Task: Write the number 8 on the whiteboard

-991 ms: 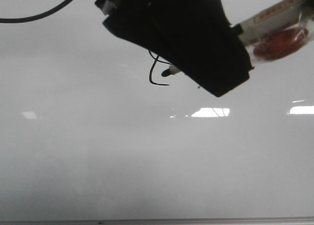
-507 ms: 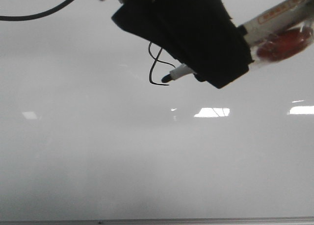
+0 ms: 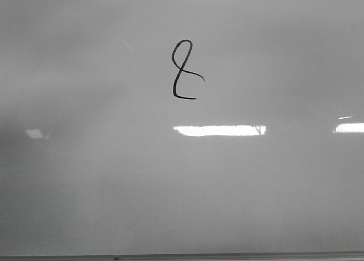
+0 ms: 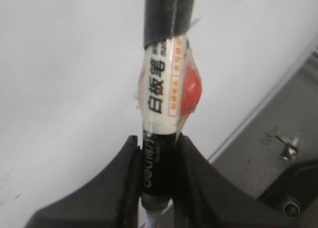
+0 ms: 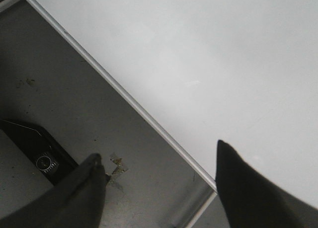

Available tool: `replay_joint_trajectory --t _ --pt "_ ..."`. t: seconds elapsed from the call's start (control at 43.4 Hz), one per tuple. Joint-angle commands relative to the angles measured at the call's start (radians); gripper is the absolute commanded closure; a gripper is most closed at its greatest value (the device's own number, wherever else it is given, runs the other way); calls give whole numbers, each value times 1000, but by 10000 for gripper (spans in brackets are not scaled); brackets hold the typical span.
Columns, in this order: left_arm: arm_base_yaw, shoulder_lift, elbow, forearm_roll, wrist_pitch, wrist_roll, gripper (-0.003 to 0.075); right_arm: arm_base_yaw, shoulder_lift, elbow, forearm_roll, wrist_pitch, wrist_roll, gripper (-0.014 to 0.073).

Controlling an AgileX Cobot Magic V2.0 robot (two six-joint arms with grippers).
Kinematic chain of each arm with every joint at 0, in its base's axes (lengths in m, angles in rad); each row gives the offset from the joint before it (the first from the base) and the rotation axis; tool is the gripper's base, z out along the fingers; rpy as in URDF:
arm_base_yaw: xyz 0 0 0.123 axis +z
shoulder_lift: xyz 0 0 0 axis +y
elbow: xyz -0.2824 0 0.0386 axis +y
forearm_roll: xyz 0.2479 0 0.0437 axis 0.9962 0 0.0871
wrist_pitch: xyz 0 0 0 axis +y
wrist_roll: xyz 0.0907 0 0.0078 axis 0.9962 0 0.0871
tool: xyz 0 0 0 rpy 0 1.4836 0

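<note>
A small thin black hand-drawn number 8 [image 3: 185,70], its lower loop left unclosed, sits high and near the middle of the large glossy pale grey whiteboard [image 3: 114,175]. The left hand [image 4: 158,181] is clamped on a white-and-black marker pen [image 4: 161,104]. The right hand [image 5: 164,188] hangs spread apart, holding nothing.

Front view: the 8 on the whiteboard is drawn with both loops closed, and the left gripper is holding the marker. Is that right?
Not quite. In the front view the number 8 on the whiteboard has a closed upper loop, but its lower loop is left open on the right. The rest holds: the left wrist view shows the left gripper clamped on the marker.
</note>
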Motion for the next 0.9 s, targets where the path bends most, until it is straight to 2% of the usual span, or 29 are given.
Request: replay_joint_trajectory --t 0.0,0.161,0.392,0.53,0.876 --pt "104 -54 -9 75 -29 -115 702 -5 -5 -35 -7 -46 9 94" --pt "311 -60 65 77 -87 -207 702 -5 -5 -35 -7 -54 9 94" --pt "533 -13 216 35 -304 -241 702 -5 -3 -35 -7 -62 9 94" --pt "577 50 247 -8 -389 -241 702 -5 -3 -35 -7 -66 9 94" --pt "577 232 244 -8 -562 -241 687 -5 -3 -35 -7 -66 9 94"
